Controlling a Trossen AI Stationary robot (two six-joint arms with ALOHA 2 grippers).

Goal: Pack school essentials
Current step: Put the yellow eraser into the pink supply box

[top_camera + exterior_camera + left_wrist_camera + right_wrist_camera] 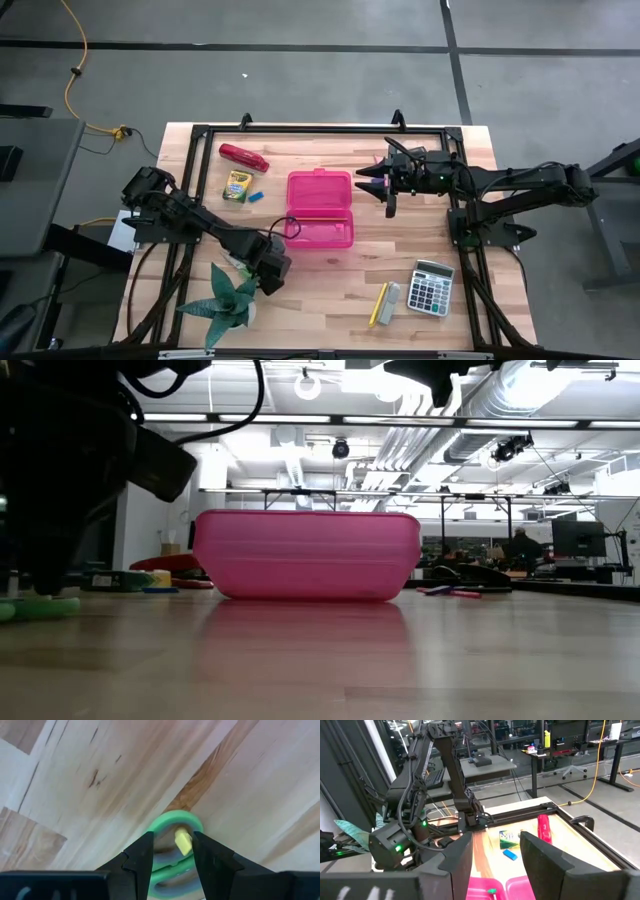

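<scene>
Left gripper (pixel 270 268) is down at the table (pixel 320 300) near the front, just beside the plant (pixel 225 300), and sits over the green handle of a pair of scissors (pixel 177 820). The handle loop lies right under it with a small yellow piece (pixel 183 841) in the middle, but whether it clamps the handle or only stands open around it I cannot tell. Right gripper (pixel 388 190) hangs on the other side, just right of the pink case (pixel 320 208), with its jaws apart and nothing between them. The case lies open in the middle of the table. Left of it, toward the back, the crayon box (pixel 237 186) lies flat with the blue piece (pixel 256 196) just beside it, and the red stapler (pixel 243 157) is a little farther back. Thin pink pencils (pixel 452 592) lie on the wood to the right of the case, near the right gripper. At the front right, well apart from the case, the yellow pencil (pixel 378 303) and the grey block (pixel 391 302) lie side by side, with a calculator (pixel 432 287) just right of them. A thin orange pencil can be seen inside the case from above.
</scene>
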